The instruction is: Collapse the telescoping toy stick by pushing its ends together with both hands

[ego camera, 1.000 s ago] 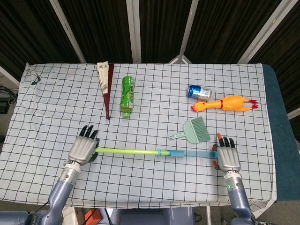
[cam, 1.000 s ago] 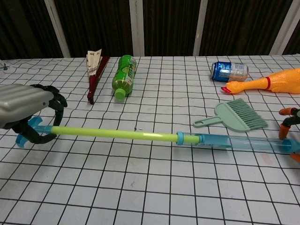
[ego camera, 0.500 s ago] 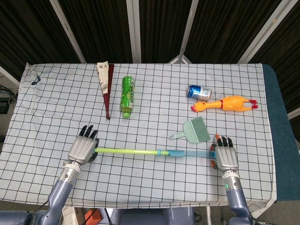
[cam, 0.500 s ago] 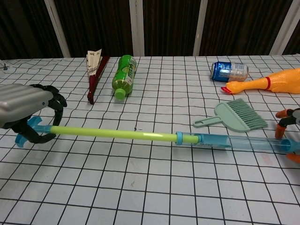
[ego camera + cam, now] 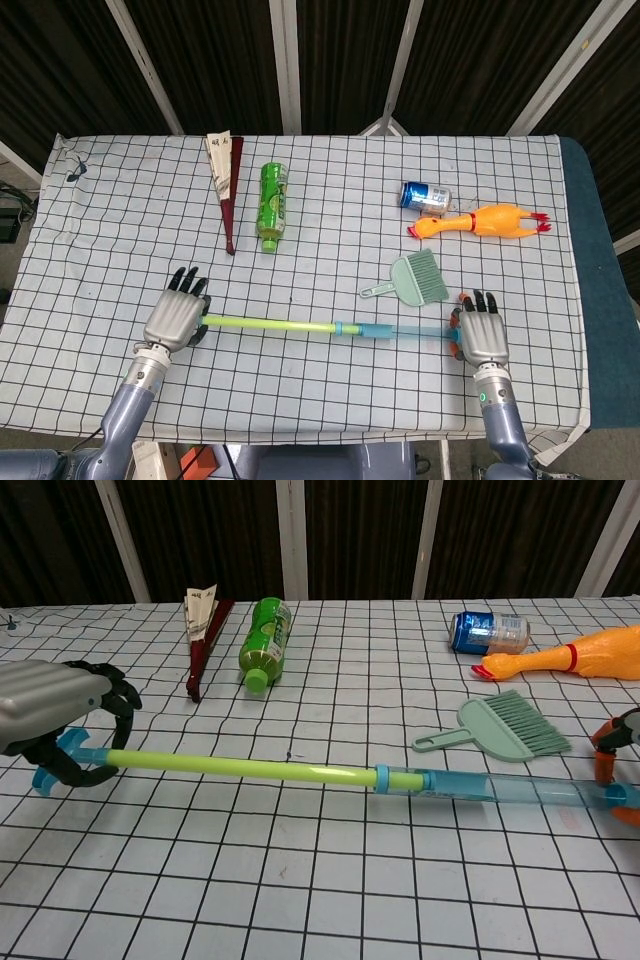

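The toy stick lies across the near part of the checked table, with a green rod on the left and a clear blue tube on the right. My left hand grips its left end, fingers curled round the blue cap. At the tube's far end my right hand holds the stick between an orange-tipped finger and the thumb. In the chest view only those fingers show at the right edge. The stick rests on the cloth.
A green hand brush lies just behind the blue tube. Further back are a rubber chicken, a blue can, a green bottle and a folded fan. The table's right edge is close to my right hand.
My right hand has shifted a little to the left, but the blue tube has hardly moved. The left hand has stayed put.
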Tool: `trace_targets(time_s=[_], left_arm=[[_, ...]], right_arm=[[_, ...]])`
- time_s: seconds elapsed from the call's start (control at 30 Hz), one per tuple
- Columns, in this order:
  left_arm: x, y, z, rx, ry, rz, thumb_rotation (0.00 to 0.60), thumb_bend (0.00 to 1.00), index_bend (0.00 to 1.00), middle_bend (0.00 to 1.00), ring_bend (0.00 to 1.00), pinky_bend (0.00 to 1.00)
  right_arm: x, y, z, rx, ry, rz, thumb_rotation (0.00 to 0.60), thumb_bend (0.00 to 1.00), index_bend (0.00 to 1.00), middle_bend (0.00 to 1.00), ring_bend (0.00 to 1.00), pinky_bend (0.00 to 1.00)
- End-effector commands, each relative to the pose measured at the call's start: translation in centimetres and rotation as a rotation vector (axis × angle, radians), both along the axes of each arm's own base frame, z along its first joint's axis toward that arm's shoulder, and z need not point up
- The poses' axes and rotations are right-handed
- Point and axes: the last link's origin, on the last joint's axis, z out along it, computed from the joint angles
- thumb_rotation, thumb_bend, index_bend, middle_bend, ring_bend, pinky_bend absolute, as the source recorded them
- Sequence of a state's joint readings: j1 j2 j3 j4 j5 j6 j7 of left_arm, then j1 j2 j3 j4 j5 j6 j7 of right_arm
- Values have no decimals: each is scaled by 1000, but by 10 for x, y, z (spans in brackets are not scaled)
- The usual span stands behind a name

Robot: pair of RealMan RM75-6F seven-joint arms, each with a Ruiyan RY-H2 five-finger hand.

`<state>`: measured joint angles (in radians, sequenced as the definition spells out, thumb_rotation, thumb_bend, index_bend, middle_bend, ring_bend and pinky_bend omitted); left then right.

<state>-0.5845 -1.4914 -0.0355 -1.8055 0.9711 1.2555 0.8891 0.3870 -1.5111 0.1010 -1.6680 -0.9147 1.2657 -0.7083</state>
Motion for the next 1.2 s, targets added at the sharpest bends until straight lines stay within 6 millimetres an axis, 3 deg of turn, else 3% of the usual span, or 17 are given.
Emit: trace_targets(time_s=[0.03, 1.2], left_arm=[[0, 0, 0, 0, 0, -1, 600, 518, 620, 157, 0, 11], [21, -1, -8, 1, -42, -25, 600, 518, 646, 158, 0, 11]], right_arm=[[0, 0, 1, 0, 4, 3, 600, 350, 692, 201, 0, 0], [39, 5, 5, 6, -4, 98, 600, 350, 749, 216, 0, 0]])
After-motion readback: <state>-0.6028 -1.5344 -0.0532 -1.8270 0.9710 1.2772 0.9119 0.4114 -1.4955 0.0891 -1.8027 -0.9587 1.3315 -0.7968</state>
